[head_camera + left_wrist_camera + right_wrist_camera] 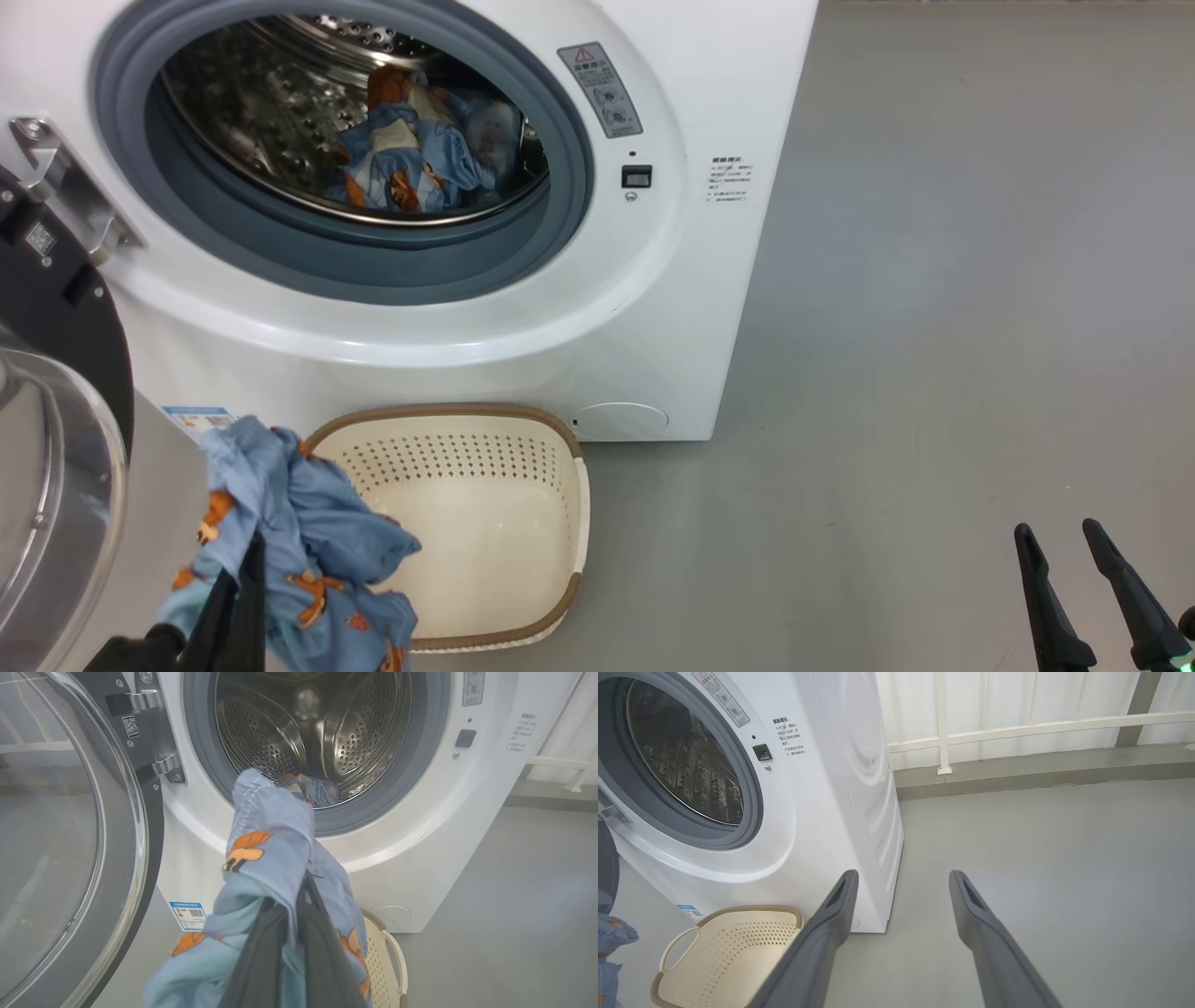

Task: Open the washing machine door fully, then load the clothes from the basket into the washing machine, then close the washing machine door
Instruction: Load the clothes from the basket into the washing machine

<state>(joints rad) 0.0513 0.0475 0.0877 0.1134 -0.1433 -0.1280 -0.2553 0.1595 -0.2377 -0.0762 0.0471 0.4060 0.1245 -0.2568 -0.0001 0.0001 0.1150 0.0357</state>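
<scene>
The washing machine (653, 308) stands with its door (56, 467) swung open at the left. A heap of light blue clothes (411, 154) lies in the steel drum (317, 728). My left gripper (245, 560) is shut on another blue garment (299, 541), held above the left end of the basket (439, 413), below the drum mouth. In the left wrist view that garment (271, 849) drapes over the fingers (322, 952). The basket's inside shows bare cream plastic. My right gripper (1058, 528) hangs open and holds nothing, far right over the floor, also (903, 877).
Grey floor (934, 327) stretches to the machine's right. A white railing (1017, 730) and a low kerb run behind it. The door's hinge bracket (65, 187) juts out at the opening's left edge. The basket (738, 947) sits against the machine's front.
</scene>
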